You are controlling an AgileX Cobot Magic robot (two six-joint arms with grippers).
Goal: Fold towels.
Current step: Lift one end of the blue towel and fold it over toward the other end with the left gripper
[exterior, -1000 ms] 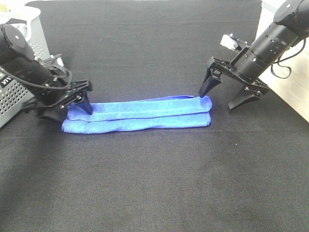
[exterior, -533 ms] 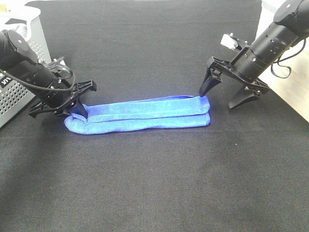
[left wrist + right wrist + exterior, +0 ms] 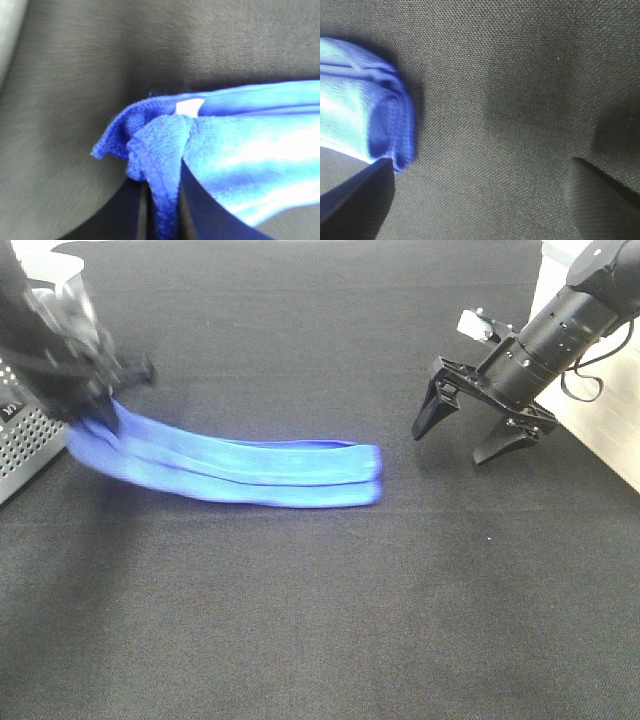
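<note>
Underlying blue towel [image 3: 250,468]: blk woven cloth [image 3: 330,620]

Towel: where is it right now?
In the high view the towel lies left of centre, one end pinched by the left gripper beside the basket, the other short of the open right gripper.

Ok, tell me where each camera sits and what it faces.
Exterior high: above the table, looking down across it; shows the left gripper and right gripper.
Left wrist: on the left arm, looking along its shut jaws at the towel end they pinch.
Right wrist: on the right arm, looking down between open fingers at the table.
Shared: all three show the towel.
</note>
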